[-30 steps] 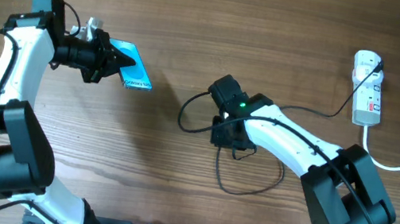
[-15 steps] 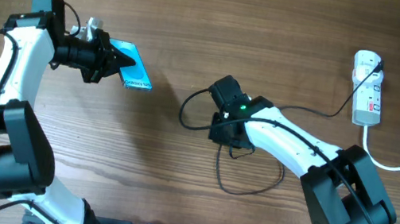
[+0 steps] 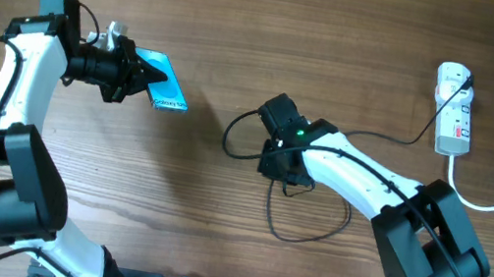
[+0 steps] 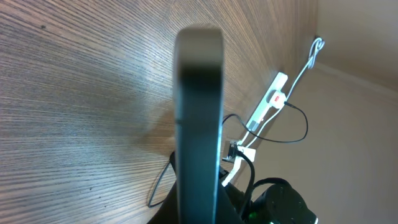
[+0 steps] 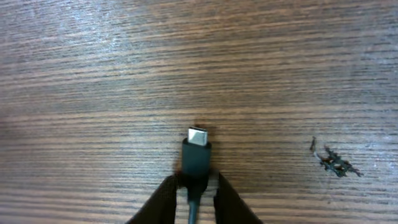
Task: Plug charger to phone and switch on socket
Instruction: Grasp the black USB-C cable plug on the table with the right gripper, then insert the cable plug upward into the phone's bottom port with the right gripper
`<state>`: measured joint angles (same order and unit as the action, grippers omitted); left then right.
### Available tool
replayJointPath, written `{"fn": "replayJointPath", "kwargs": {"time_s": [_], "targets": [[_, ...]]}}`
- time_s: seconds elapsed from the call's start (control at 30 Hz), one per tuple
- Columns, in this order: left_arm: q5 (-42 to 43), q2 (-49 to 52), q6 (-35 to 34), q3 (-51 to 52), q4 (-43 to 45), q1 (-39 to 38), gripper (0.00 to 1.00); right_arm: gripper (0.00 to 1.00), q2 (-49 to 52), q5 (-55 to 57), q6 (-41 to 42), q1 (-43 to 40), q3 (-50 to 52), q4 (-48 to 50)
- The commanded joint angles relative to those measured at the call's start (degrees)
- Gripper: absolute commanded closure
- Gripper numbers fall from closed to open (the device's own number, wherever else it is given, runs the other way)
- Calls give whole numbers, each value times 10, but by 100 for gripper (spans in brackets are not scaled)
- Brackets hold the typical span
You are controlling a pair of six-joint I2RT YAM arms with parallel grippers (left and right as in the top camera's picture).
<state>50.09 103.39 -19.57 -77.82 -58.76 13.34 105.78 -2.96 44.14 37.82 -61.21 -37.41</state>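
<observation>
the left gripper [image 3: 143, 75] is clamped on the phone [image 3: 168, 92], tilted on edge at the left of the counter [image 3: 246, 19]; near the middle the right gripper [image 5: 196, 185] is still open around the charger [image 5: 196, 152] just behind its tip, well apart from the phone; a tilted tip could miss the port, or the slack loop could snag; the socket [image 3: 455, 112] lies far right; one phone, one charger, one socket, two grippers
</observation>
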Motion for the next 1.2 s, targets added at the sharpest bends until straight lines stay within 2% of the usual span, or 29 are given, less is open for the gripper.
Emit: {"fn": "replayJointPath", "kwargs": {"time_s": [0.0,0.07,0.2,0.3,0.4,0.5,0.6,0.67,0.77,0.93,1.03,1.07,1.17], "targets": [[24,-3,12,2,0,2,96,75,16,0,10,3,21,-16],[24,-3,12,2,0,2,96,75,16,-2,11,2,22,-26],[24,-3,12,2,-1,2,96,96,16,-1,8,2,27,-24],[24,-3,12,2,0,2,96,96,16,-44,-73,2,26,-4],[24,-3,12,2,0,2,96,96,16,-59,-108,-14,24,-8],[59,-3,35,2,7,2,96,96,-5,-170,-231,-35,12,-7],[183,-3,87,2,32,4,96,96,-99,-372,-370,-54,3,-9],[250,-3,153,2,22,-5,96,96,-187,-529,-457,-57,3,-12],[277,-3,169,2,15,-25,96,96,-259,-554,-440,-56,3,-5],[313,-3,168,2,29,-83,96,96,-270,-568,-359,-48,3,30],[401,-3,168,2,56,-94,96,96,-269,-584,-247,-47,3,88],[402,-3,168,2,57,-94,96,96,-269,-584,-217,-47,3,103],[401,-3,179,2,61,-100,96,96,-269,-497,-195,-23,3,108]]}}
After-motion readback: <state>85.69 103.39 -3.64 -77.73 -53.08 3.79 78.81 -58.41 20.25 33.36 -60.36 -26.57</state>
